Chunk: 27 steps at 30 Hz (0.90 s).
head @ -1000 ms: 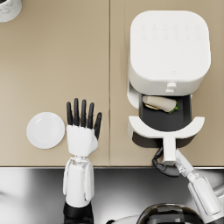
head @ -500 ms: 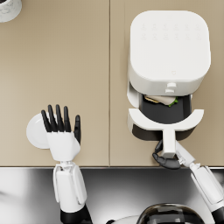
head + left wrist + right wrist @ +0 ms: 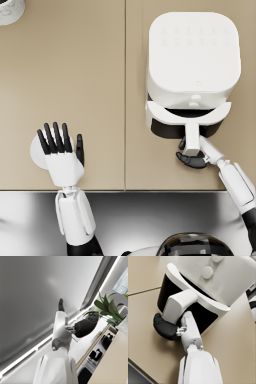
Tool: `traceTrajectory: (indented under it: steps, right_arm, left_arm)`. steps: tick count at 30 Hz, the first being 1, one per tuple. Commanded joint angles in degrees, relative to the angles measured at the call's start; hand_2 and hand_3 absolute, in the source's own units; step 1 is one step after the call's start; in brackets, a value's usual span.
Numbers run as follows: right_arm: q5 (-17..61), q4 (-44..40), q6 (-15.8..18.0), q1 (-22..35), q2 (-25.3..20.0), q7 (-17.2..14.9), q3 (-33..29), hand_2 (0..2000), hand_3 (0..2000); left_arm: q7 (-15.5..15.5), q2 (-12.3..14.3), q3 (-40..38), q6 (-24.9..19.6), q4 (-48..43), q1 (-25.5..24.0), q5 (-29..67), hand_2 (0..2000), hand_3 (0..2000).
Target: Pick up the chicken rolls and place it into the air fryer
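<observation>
Chicken rolls cannot be seen in any picture now; my guess is they sit inside the drawer of the big white air fryer, which looks almost pushed in.

From the head view, the air fryer stands on the tan surface on the robot's right side. Its white drawer front is close against the body, with only a thin dark gap showing. The right hand is at the white drawer handle, touching its end. So the step in hand looks like closing the drawer. The next move calls for a straight push until the gap is gone, then letting go. The left hand floats above a small round white plate, fingers spread wide and holding nothing. A pale round pot sits at the far corner.

From the left wrist view, the left hand is seen from behind, against a grey ceiling and a green plant. It holds nothing.

From the right wrist view, the right hand is curled against the underside of the handle. Its dark fingers press on the handle's end, bent in, not spread. I cannot tell if they wrap around it.
</observation>
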Motion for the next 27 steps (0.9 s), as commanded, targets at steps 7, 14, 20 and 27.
traceTrajectory:
  steps: [7,14,20,27]
  right_arm:
    - [-0.05,-6.34,-1.08,12.97,-16.36,1.20,4.41,2000,2000]
    - [-0.05,-11.11,-0.76,15.60,-17.89,1.13,4.51,2000,2000]
    - [-0.11,-14.25,1.60,16.93,-19.03,1.09,4.67,2000,2000]
    - [-0.08,-15.68,4.38,9.26,-6.80,0.92,-0.26,2000,2000]
  left_arm:
    - [0.00,-0.87,-0.20,0.00,-0.69,0.18,0.00,0,0]
    - [0.00,-1.52,0.90,0.00,-0.71,0.08,0.00,0,0]
    - [0.00,-2.21,2.00,0.00,-0.80,0.38,0.00,0,0]
    - [0.00,-2.11,1.71,0.00,-0.68,-0.65,0.00,0,0]
